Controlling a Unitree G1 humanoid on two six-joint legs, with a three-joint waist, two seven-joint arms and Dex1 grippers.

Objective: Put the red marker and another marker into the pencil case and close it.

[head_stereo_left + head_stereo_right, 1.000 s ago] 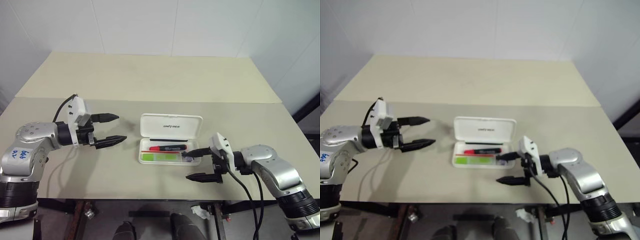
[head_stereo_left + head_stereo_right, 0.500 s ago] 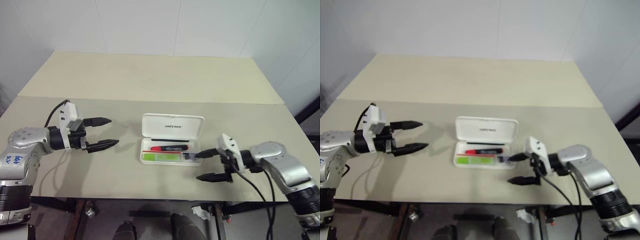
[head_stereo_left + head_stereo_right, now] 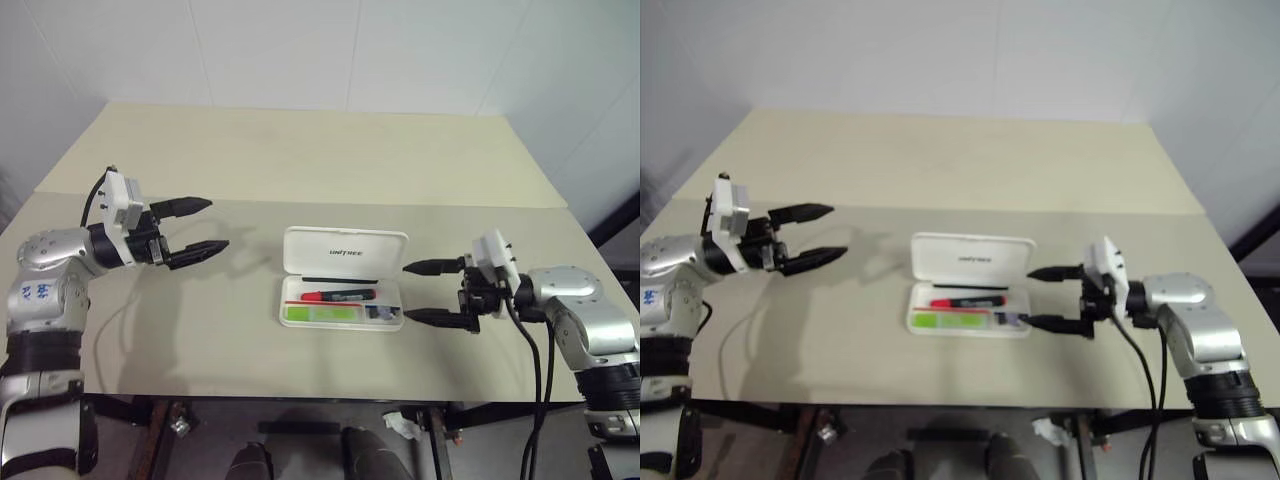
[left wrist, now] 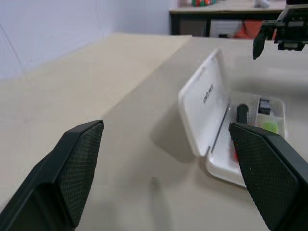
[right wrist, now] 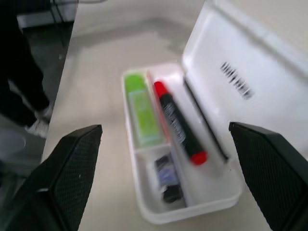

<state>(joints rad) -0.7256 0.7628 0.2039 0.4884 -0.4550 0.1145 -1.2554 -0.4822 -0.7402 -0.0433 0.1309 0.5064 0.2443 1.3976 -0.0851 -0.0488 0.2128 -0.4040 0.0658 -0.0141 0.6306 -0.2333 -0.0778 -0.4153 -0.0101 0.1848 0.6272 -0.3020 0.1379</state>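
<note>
The white pencil case point(image 3: 345, 250) lies open in the middle of the table, its lid standing up at the back. In its tray the red marker point(image 3: 338, 296) lies behind the light green marker point(image 3: 320, 314); the right wrist view shows the red marker point(image 5: 179, 122) and the green one point(image 5: 141, 108) side by side. My left gripper point(image 3: 218, 224) hovers open well to the left of the case, pointing at it. To the right of the case, my right gripper point(image 3: 407, 291) hangs open just off the tray's end. Neither holds anything.
A small dark item point(image 3: 378, 312) sits in the tray's right compartment. The beige table point(image 3: 300, 160) has a seam across it behind the case. The front edge runs close below both arms. A black cable point(image 3: 525, 350) hangs from the right wrist.
Both grippers have risen and drawn away from the case. The left one went left and further back; the right one swung from in front of the tray's right end to beside it. Both stayed open.
</note>
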